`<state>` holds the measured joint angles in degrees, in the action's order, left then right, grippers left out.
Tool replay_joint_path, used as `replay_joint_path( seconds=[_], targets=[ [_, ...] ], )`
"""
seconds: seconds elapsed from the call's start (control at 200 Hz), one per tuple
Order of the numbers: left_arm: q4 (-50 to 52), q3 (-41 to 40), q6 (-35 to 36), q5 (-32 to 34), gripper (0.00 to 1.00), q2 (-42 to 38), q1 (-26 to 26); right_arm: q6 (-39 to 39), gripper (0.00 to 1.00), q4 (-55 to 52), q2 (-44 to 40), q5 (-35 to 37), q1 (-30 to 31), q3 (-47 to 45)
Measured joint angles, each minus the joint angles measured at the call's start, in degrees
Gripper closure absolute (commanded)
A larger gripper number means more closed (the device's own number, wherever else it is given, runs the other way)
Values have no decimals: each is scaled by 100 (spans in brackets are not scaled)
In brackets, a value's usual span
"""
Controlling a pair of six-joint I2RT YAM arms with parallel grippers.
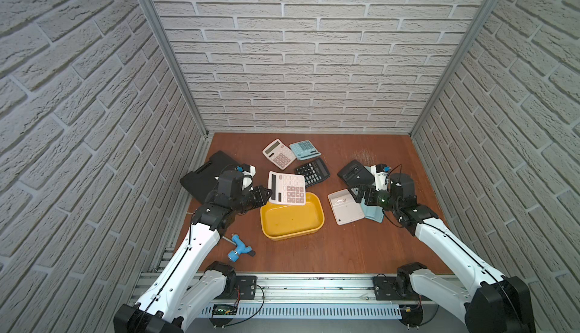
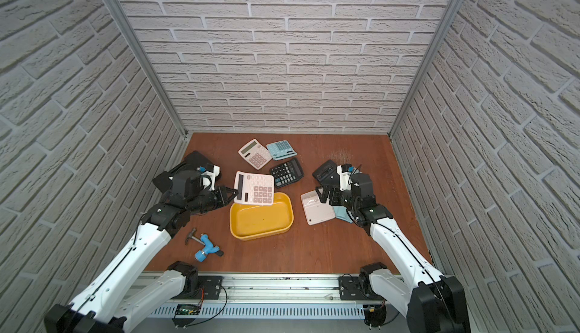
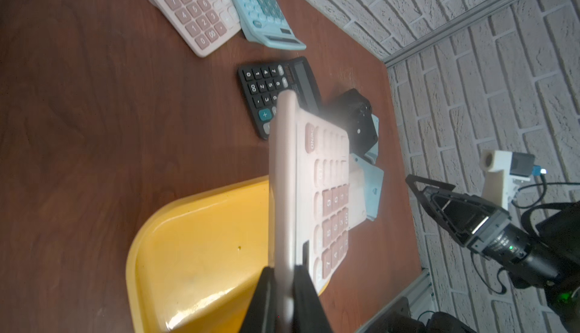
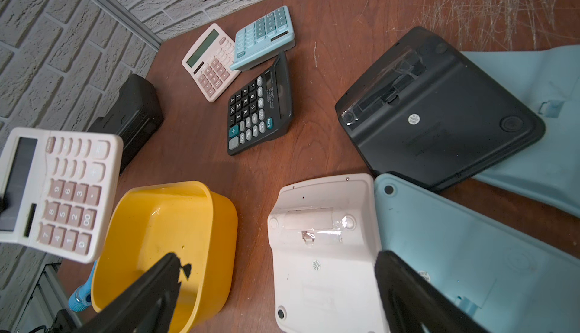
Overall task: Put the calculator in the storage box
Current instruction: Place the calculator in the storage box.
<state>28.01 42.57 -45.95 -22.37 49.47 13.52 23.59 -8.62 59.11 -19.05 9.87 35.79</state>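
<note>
At the desk's left side a flat black case (image 1: 201, 176) lies untouched, with a blue-handled tool (image 1: 240, 248) nearer the front. The left arm (image 1: 201, 237) reaches inward, and its jaws are clamped tight on the display-end edge of a pink-keyed calculator (image 1: 287, 191). They hold it clear of the desk, tilted, with its key face turned up. In both top views this calculator overhangs the far left rim of the yellow storage box (image 1: 292, 223) but is not yet inside it. The box itself is empty. So the pick-up looks done, and what is left is to bring the calculator over the box's middle, lower it and let go. Beyond the box, a second pink calculator (image 1: 278, 153), a light blue one (image 1: 304, 150) and a black one (image 1: 312, 171) lie face up on the desk. To the right, the right arm's jaws stand wide open and hold nothing. They hover above a face-down white calculator (image 1: 345, 212), which has a face-down black one (image 1: 354, 173) and pale blue ones (image 1: 375, 215) beside it.
</note>
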Motion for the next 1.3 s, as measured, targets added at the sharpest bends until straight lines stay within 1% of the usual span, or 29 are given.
replay_joint_path(
  seconds=[0.165, 0.29, 0.47, 0.62, 0.815, 1.035, 1.085, 1.165, 1.26, 1.3],
  targets=[
    [372, -553, -476, 306, 100, -627, 466, 0, 0, -61, 0, 20, 7, 2],
    [422, -973, -839, 616, 100, -946, 796, 0, 0, -83, 0, 20, 11, 4],
    [208, -1515, -1377, 944, 100, -979, 1113, 0, 0, -114, -20, 22, 13, 42],
    [120, -1788, -1665, 1316, 100, -977, 1401, 0, 0, -109, -59, 22, 15, 63],
    [74, -1923, -1965, 1648, 100, -979, 1547, 0, 0, -109, -39, 20, 24, 66],
    [170, -1921, -2076, 1858, 100, -1008, 1604, 0, 0, -109, -39, 33, 48, 66],
    [227, -1921, -2085, 1906, 87, -1049, 1609, 0, 0, -109, -33, 37, 50, 66],
    [323, -1910, -2098, 1985, 71, -1093, 1609, 0, 0, -109, -11, 37, 50, 66],
    [514, -1803, -2127, 2079, 62, -1080, 1609, 0, 0, -109, 35, 37, 57, 66],
    [588, -1740, -2103, 2114, 61, -1075, 1609, 0, 0, -109, 48, 37, 63, 66]
  ],
)
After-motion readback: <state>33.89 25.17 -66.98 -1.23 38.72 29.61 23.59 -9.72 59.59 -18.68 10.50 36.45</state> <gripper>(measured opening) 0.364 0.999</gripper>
